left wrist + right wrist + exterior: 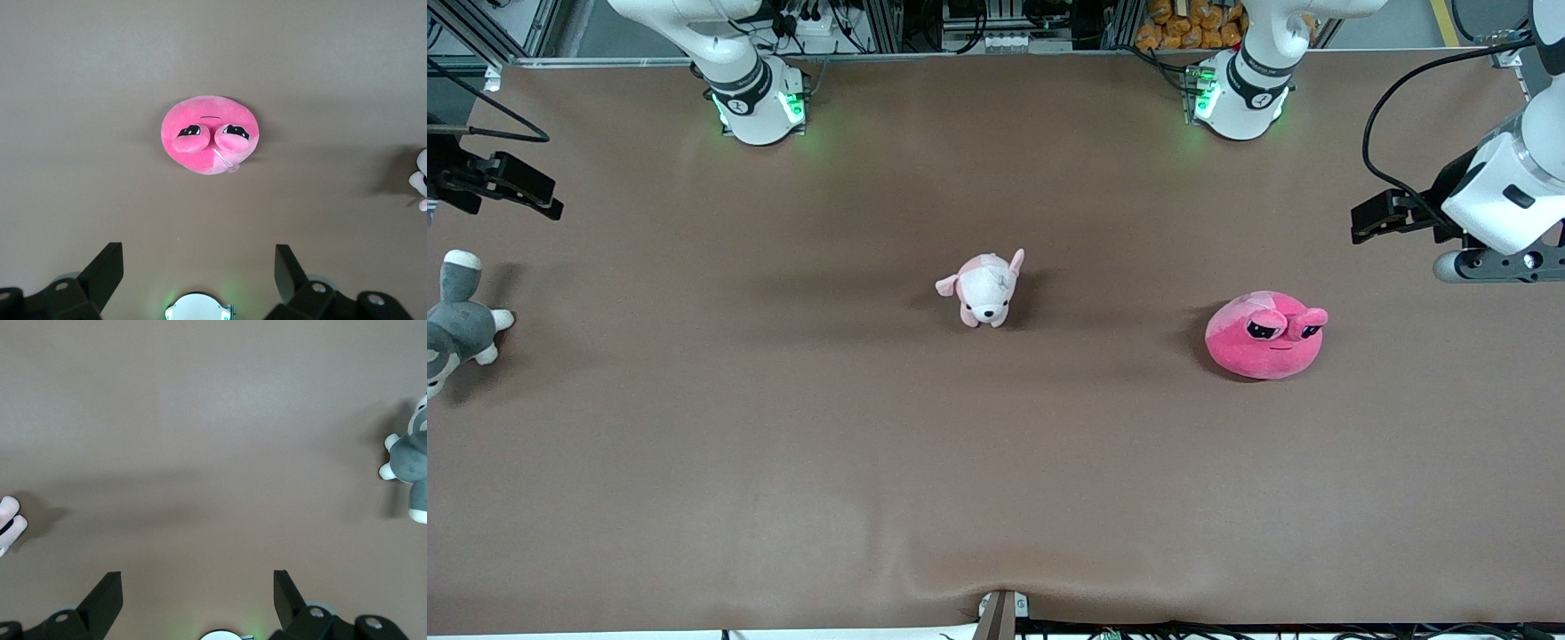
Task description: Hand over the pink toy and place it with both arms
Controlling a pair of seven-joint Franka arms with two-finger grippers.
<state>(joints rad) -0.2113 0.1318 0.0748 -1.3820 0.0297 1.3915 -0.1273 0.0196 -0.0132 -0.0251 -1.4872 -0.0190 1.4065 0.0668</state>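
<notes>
The pink toy (1265, 335) is a hot-pink round plush with two bulging eyes. It lies on the brown table (783, 462) toward the left arm's end, facing the front camera. It also shows in the middle of the left wrist view (209, 135). My left gripper (1371, 216) hangs high over the left arm's end of the table, apart from the toy, open and empty (198, 249). My right gripper (538, 197) hangs over the right arm's end of the table, open and empty (195, 575).
A small pale pink-and-white puppy plush (985, 289) stands at the table's middle. A grey-and-white plush animal (454, 324) lies at the right arm's end, under the right gripper's side (410, 463). The two arm bases (756, 102) stand along the table's back edge.
</notes>
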